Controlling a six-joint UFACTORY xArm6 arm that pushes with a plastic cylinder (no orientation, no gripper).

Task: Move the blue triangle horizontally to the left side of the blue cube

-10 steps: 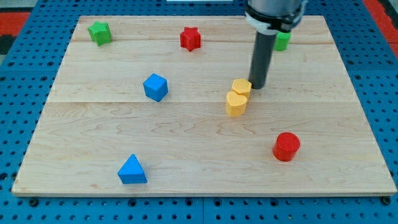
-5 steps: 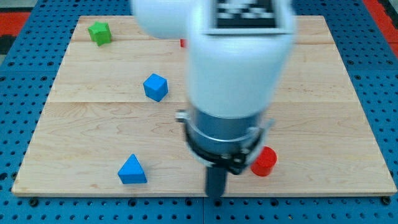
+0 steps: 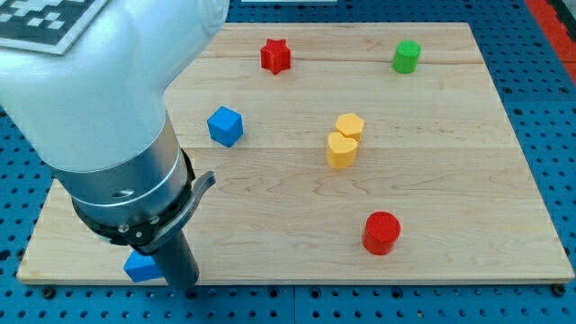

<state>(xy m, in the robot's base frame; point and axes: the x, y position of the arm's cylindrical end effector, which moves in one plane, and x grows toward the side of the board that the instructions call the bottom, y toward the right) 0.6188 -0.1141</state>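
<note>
Wooden board point(image 3: 450, 180), my tip point(image 3: 183, 284) touching blue triangle point(image 3: 140, 266), blue cube point(image 3: 225, 126) well above, no claw.

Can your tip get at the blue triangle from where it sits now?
Probably yes. My tip sits at the board's bottom-left edge, just to the view's right of the blue triangle, seemingly touching it. Nothing lies between them, though my arm hides part of the block, so contact is uncertain.

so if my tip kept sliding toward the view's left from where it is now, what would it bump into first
My tip sits at the board's bottom edge, right beside the blue triangle, which is partly hidden behind the arm. Sliding left, it would likely meet that block first; whether they already touch is unclear.
</note>
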